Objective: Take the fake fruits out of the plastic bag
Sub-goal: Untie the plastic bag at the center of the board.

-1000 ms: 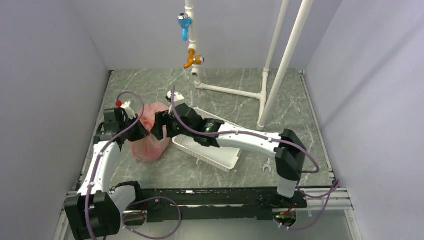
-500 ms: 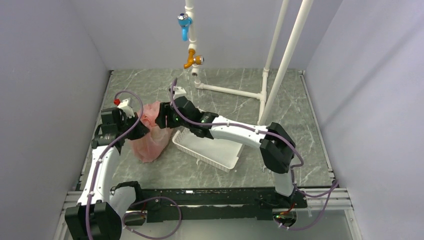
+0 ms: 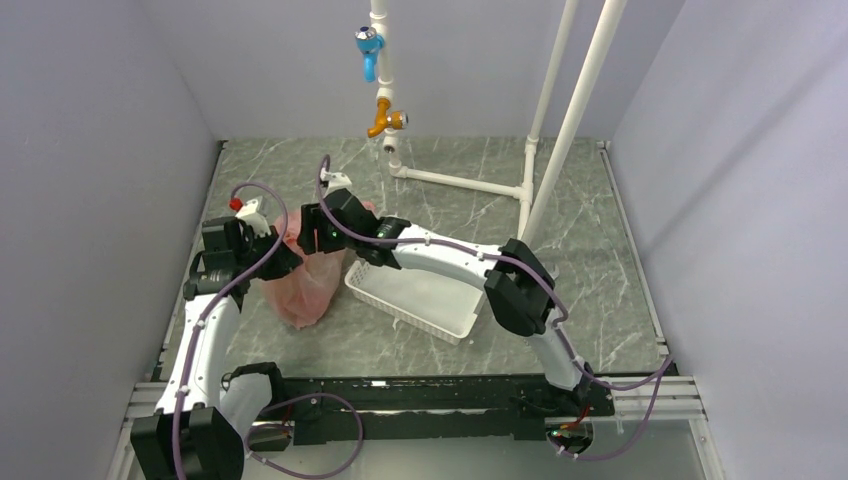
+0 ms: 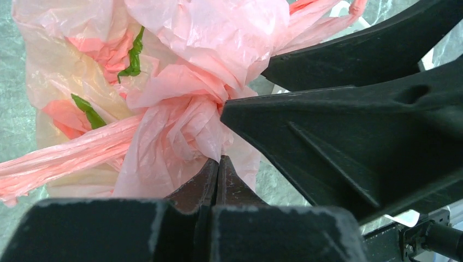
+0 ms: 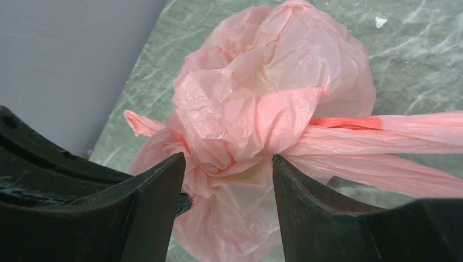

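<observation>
The pink plastic bag (image 3: 300, 288) stands on the table at the left, its top bunched into a knot (image 5: 240, 125). My left gripper (image 3: 274, 262) is shut and pinches a fold of the bag (image 4: 180, 87) at its fingertips. My right gripper (image 3: 312, 236) is open, and its fingers (image 5: 158, 191) straddle the bunched top without closing on it. The fake fruits are inside the bag. Only red and pale yellow patches (image 4: 61, 113) and green leaf shapes (image 4: 134, 54) show through the plastic. A loop handle (image 5: 393, 136) stretches out to the right.
The white slotted basket (image 3: 440, 318) lies just right of the bag, under the right arm. White pipes (image 3: 455, 182) and a post stand at the back right. The left wall is close to the left arm.
My right gripper has moved left and farther back, from beside the basket to over the bag's top. The left gripper has stayed on the bag.
</observation>
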